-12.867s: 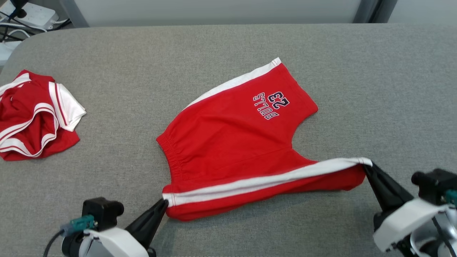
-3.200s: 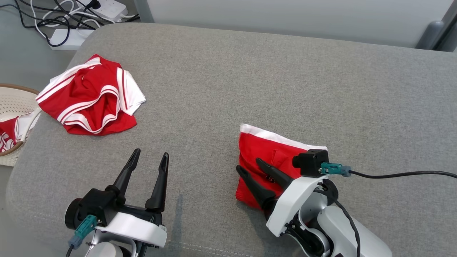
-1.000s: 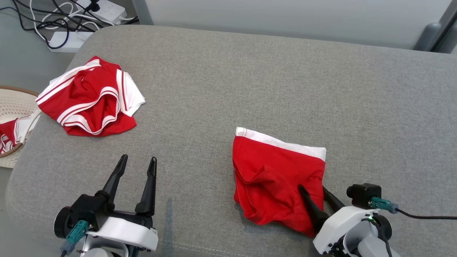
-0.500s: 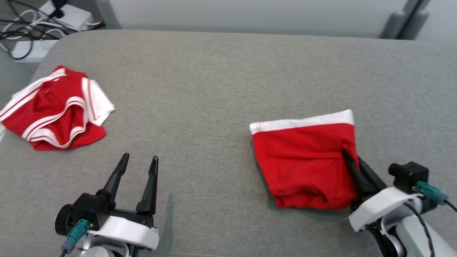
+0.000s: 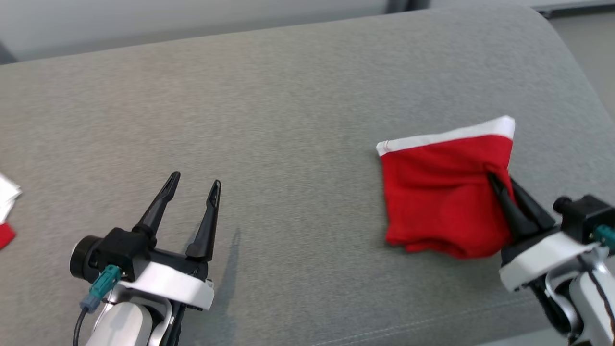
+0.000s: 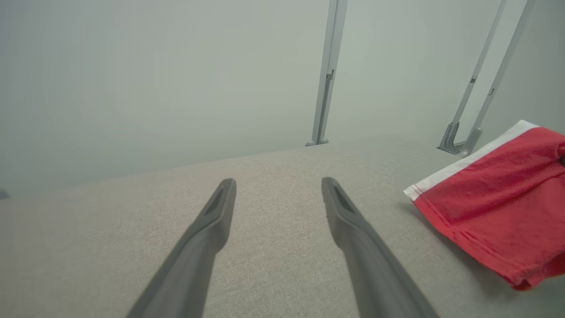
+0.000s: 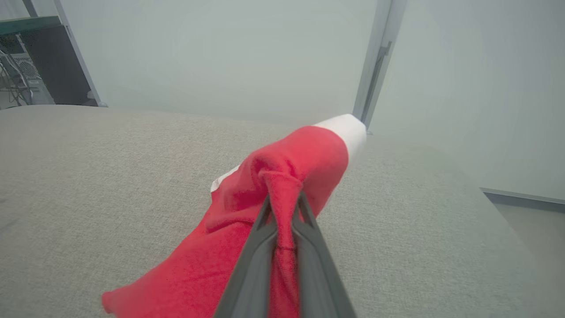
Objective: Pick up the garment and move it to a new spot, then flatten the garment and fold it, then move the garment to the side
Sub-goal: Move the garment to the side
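A grey fabric-covered table point(image 5: 288, 96) stands before a pale wall. The folded red garment point(image 5: 439, 197), with a white band, lies at middle right. The right jaws are closed on its bunched right edge. The left jaws, lower left, gape empty. The cloth looks soft, light and likely to unfold, so pinch all layers.

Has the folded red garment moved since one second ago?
Yes. The folded garment went right, away from the crumpled garment, toward the table's right end.
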You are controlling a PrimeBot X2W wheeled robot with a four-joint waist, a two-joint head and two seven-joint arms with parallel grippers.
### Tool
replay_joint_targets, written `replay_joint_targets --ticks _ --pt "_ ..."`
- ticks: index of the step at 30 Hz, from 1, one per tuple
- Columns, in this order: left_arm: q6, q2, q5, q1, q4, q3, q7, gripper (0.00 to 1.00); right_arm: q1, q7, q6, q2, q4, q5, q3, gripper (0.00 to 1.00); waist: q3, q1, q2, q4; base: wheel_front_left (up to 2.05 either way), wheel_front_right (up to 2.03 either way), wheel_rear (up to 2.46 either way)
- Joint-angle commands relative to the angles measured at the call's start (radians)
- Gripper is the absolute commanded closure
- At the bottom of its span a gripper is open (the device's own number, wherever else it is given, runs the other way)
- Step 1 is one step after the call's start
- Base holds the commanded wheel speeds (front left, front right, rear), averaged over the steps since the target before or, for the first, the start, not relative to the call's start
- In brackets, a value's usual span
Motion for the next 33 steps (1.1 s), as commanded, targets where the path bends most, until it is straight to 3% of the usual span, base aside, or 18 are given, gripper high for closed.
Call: replay_joint_targets --ticks 1,6,11,16,21,26,33 --pt "-0.003 0.027 0.009 -0.051 -0.033 0.031 0.005 0.00 -0.047 0.007 0.001 -0.033 -0.023 0.005 0.017 1.00 0.044 0.0000 -0.0001 -0.083 0.00 0.00 0.00" --pt "-0.007 0.041 0.022 -0.087 -0.055 0.020 0.028 0.00 -0.183 0.010 0.001 -0.082 0.028 0.043 0.089 1.00 0.096 0.0000 -0.0001 -0.134 0.00 0.00 0.00" --pt "-0.013 0.045 0.033 -0.119 -0.068 0.002 0.045 0.00 -0.349 -0.003 0.001 -0.153 0.075 0.120 0.241 1.00 0.146 0.0000 -0.0001 -0.133 0.00 0.00 0.00" --pt "-0.019 0.045 0.034 -0.140 -0.067 -0.008 0.045 0.00 -0.483 -0.005 0.001 -0.215 -0.012 0.267 0.394 1.00 0.175 0.0000 -0.0001 -0.108 0.00 0.00 0.00" --pt "-0.019 0.038 0.033 -0.152 -0.064 -0.016 0.038 0.00 -0.528 0.018 0.001 -0.314 -0.052 0.364 0.441 1.00 0.192 0.0000 -0.0001 -0.083 0.00 0.00 0.00" --pt "-0.020 0.039 0.035 -0.168 -0.064 -0.020 0.034 0.00 -0.547 0.038 0.001 -0.435 0.046 0.421 0.472 1.00 0.226 0.0000 -0.0001 -0.063 0.00 0.00 0.00" --pt "-0.020 0.057 0.051 -0.202 -0.081 -0.029 0.052 0.00 -0.627 0.020 0.001 -0.444 0.282 0.444 0.522 1.00 0.292 0.0000 -0.0001 -0.055 0.00 0.00 0.00"
